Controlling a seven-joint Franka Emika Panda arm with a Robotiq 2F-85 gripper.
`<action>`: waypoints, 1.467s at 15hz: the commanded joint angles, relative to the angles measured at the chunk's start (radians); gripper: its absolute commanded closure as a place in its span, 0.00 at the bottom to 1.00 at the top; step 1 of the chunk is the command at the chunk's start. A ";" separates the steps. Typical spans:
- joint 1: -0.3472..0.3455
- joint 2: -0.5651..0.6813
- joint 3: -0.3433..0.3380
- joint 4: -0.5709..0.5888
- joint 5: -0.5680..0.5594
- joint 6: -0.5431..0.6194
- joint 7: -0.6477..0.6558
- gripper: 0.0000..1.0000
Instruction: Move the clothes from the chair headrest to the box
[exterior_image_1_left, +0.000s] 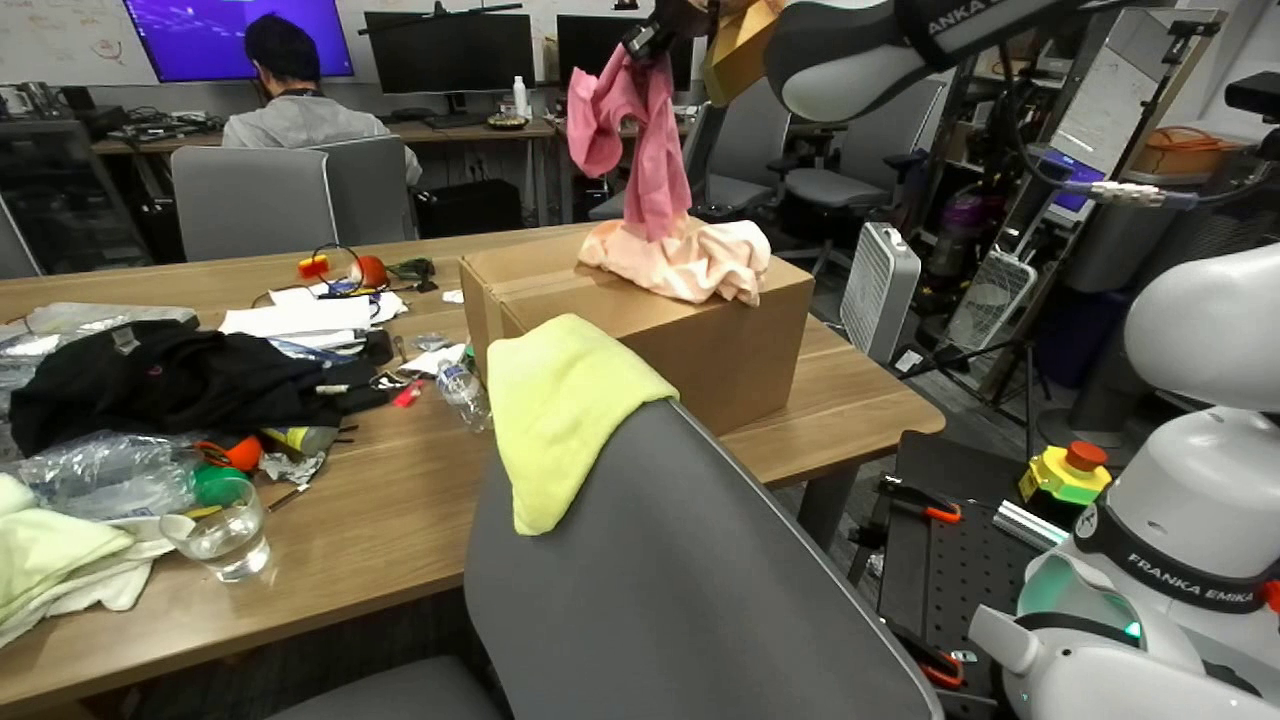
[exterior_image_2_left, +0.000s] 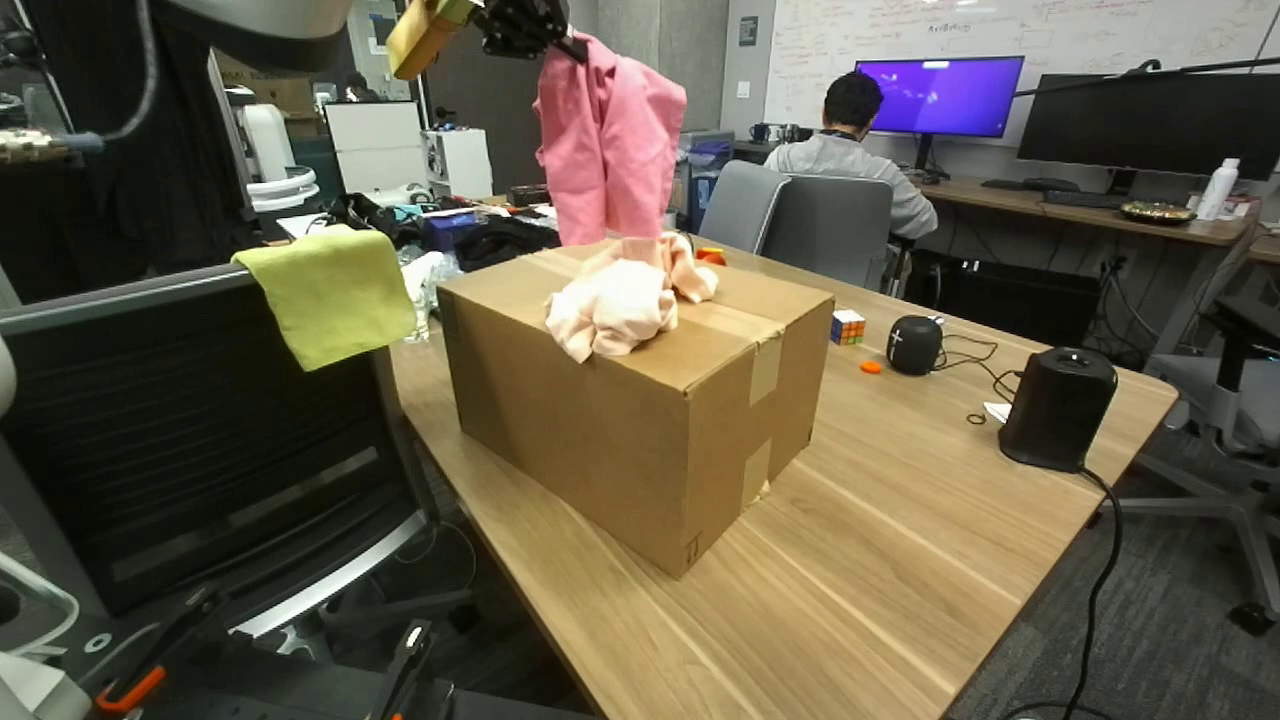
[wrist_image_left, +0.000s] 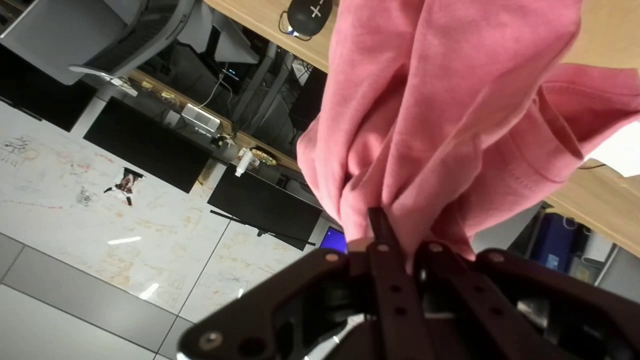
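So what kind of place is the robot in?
It's probably an office or a robot lab. You can see a whiteboard with writing on it, a person sitting near a lit purple screen, and a robot arm.

You're in an office, part robotics lab. Office signs: marked-up whiteboard (exterior_image_2_left: 1060, 38) behind a long desk (exterior_image_2_left: 990, 198), purple-lit monitor (exterior_image_2_left: 945, 98) on it, a person (exterior_image_1_left: 300, 122) in grey seated there, seen from behind, wheeled chair (exterior_image_2_left: 1200, 385) nearby. Lab signs: your Franka arm (exterior_image_1_left: 1190, 490), maker's name printed on it; just beside it, a dark perforated plate (exterior_image_1_left: 960, 600) and a yellow emergency stop (exterior_image_1_left: 1068, 475), red-buttoned.
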 joint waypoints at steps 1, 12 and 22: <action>-0.165 -0.053 0.126 0.065 0.034 0.001 0.022 0.79; -0.192 -0.122 0.177 0.037 0.157 -0.010 -0.214 0.00; 0.384 0.118 -0.187 -0.077 0.140 -0.226 -0.669 0.00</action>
